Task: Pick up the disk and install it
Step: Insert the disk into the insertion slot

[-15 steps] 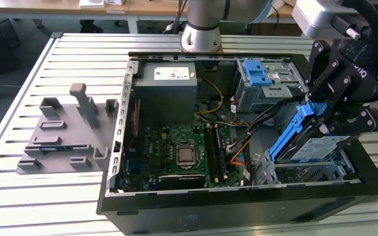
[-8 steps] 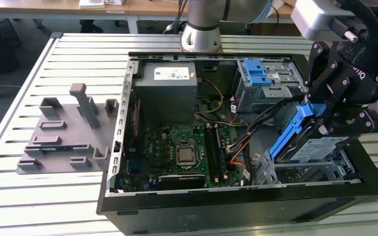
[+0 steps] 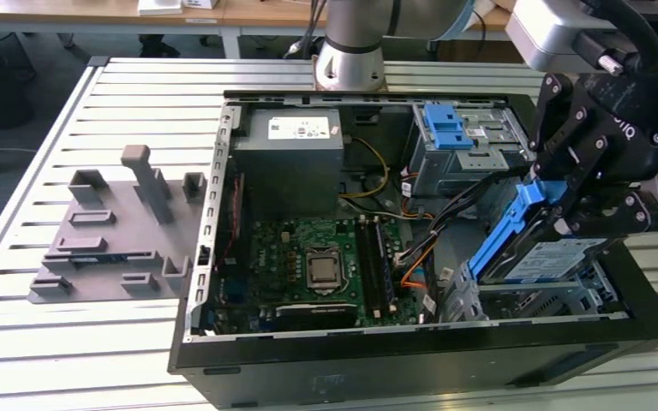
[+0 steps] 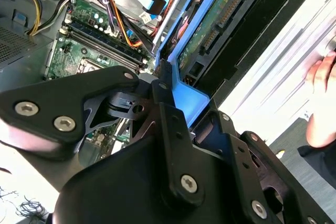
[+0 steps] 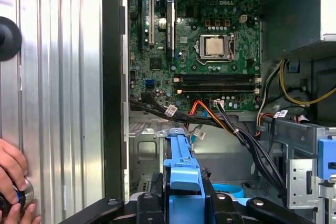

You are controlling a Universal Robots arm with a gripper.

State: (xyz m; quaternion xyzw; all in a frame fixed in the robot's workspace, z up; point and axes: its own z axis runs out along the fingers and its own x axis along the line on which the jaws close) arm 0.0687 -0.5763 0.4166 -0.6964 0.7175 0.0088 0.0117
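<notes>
Half the job looks done: the pincer point(image 3: 565, 214) is clamped on the disk point(image 3: 544, 257), which hangs tilted over the metal bay point(image 3: 552, 301) in the open computer case point(image 3: 363, 368), not yet seated.

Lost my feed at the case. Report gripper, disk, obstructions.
Gripper shut on disk by its blue carrier. Disk tilted on edge over the metal bay, not seated. Cables run close beside the bay.

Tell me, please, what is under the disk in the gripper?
The disk, clamped tilted by the gripper, hangs over a grey metal drive bay in a corner of the case. The disk covers much of the bay's inside, so what lies there is hidden.
</notes>
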